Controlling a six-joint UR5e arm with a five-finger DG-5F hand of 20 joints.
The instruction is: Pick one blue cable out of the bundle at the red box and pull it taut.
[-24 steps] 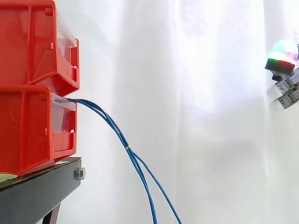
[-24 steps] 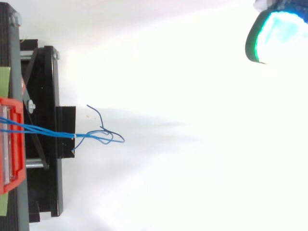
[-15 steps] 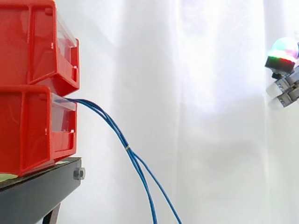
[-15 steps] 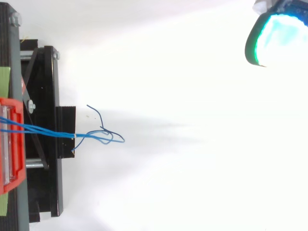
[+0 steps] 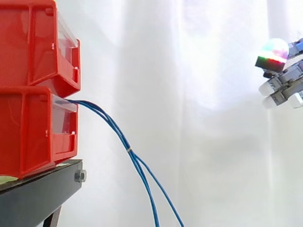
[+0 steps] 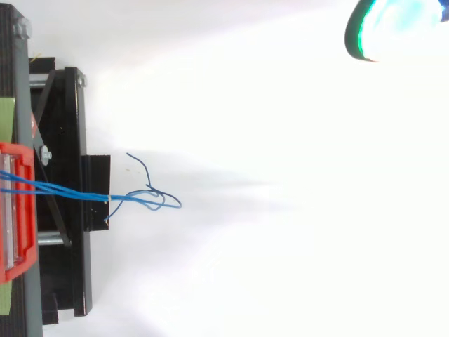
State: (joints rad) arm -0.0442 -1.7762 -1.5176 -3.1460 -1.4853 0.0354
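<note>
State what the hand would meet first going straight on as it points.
The hand points left: free space for a long stretch, then the blue cables at the lower red bin, though the top view sets it off to one side, so it might miss them.

The hand (image 5: 289,78) is seen at the 3 o'clock edge of the side view, its fingers stretched loosely toward 9 o'clock with nothing held. The uppermost fingertip (image 5: 273,51) is lit green and red. In the top view, a cyan pad (image 6: 389,28) is placed at 1 o'clock.
</note>
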